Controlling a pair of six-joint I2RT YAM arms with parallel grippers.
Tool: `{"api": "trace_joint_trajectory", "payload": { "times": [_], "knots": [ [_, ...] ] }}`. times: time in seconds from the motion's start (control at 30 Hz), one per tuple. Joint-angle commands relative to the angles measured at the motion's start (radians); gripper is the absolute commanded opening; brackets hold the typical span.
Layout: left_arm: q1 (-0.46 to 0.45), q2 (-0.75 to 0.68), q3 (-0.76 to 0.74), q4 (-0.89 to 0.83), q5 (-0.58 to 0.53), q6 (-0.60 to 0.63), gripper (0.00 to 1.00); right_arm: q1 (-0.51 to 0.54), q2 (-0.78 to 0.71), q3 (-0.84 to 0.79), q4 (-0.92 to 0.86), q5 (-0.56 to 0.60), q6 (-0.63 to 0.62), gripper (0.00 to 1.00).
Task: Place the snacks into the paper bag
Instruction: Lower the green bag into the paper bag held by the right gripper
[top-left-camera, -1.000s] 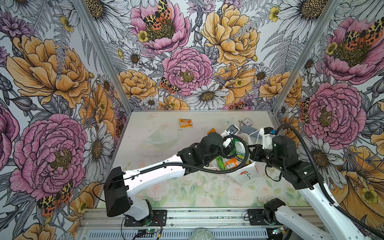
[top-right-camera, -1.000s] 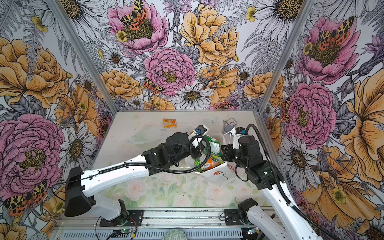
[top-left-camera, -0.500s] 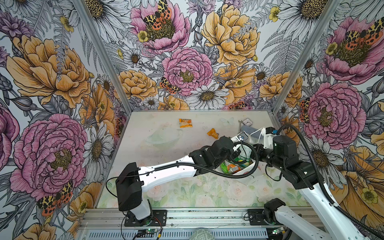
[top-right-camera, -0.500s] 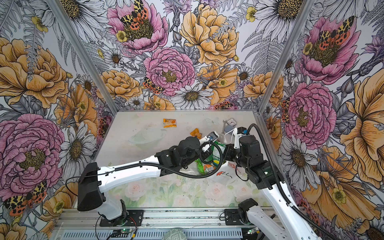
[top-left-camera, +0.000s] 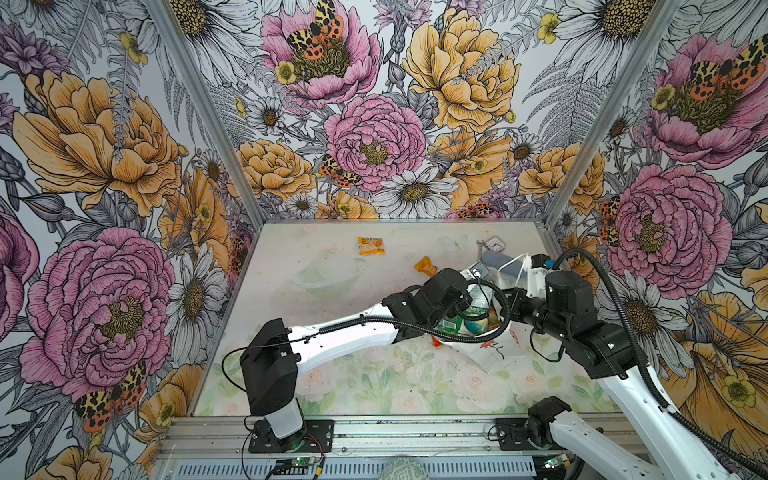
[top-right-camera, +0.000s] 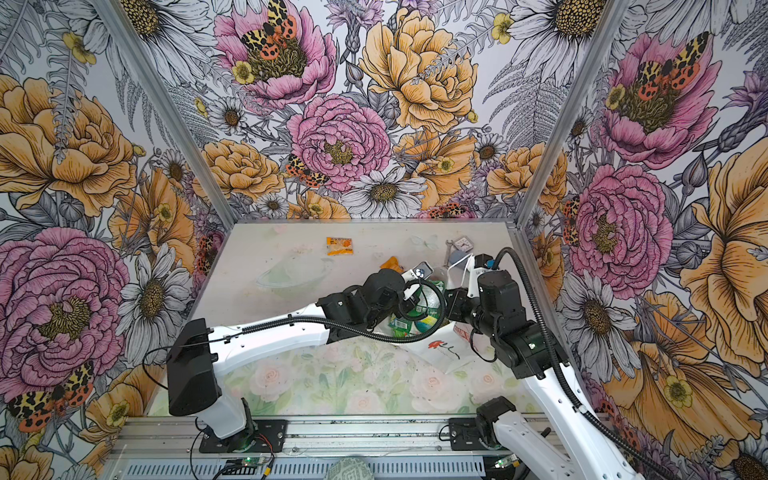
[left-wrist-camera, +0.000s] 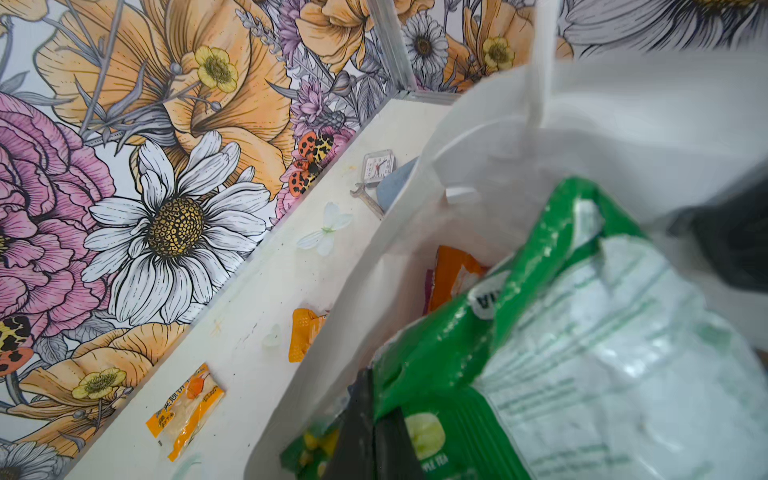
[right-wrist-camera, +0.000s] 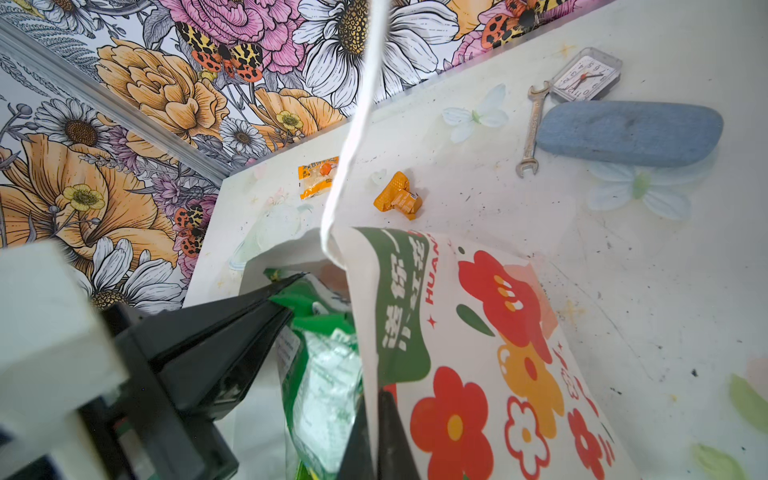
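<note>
My left tool (left-wrist-camera: 374, 415) is clamped on the green packet (left-wrist-camera: 540, 332), inside the paper bag (right-wrist-camera: 478, 332) mouth, right side of counter (top-left-camera: 332, 386). My right tool (right-wrist-camera: 376, 419) pinches the bag wall. Risk: thin paper slips or tears, bag slumps, packet snags rim, spills. Only the right wrist view shows that pinch; top views hide it.

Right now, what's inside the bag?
A big green packet fills the mouth of the bag, pinched by the left gripper. Past it show an orange packet and a purple edge. Anything beneath them, and the bottom, is covered.
</note>
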Motion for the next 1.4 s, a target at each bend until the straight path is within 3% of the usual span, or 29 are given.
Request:
{"api": "trace_joint_trajectory", "payload": {
  "times": [0.0, 0.23, 0.6, 0.7, 0.93, 1.2, 1.37],
  "knots": [
    [0.013, 0.022, 0.049, -0.058, -0.068, -0.022, 0.00, -0.007, -0.044, 0.049, 0.232, -0.012, 0.011, 0.00],
    [0.006, 0.091, 0.177, -0.160, -0.131, -0.095, 0.00, -0.007, -0.051, 0.040, 0.233, -0.012, 0.012, 0.00],
    [-0.059, -0.092, 0.089, -0.132, -0.077, -0.190, 0.37, -0.007, -0.055, 0.022, 0.232, 0.004, 0.009, 0.00],
    [-0.096, -0.128, 0.060, -0.129, -0.080, -0.216, 0.44, -0.007, -0.053, 0.021, 0.232, 0.008, 0.008, 0.00],
    [-0.107, -0.112, 0.032, -0.136, 0.020, -0.337, 0.46, -0.007, -0.055, 0.008, 0.233, 0.012, 0.015, 0.00],
    [-0.036, 0.052, 0.129, -0.169, 0.128, -0.493, 0.46, -0.007, -0.064, -0.003, 0.236, 0.001, 0.026, 0.00],
    [-0.034, 0.172, 0.208, -0.212, 0.147, -0.512, 0.46, -0.007, -0.065, -0.020, 0.246, -0.010, 0.037, 0.00]
  ]
}}
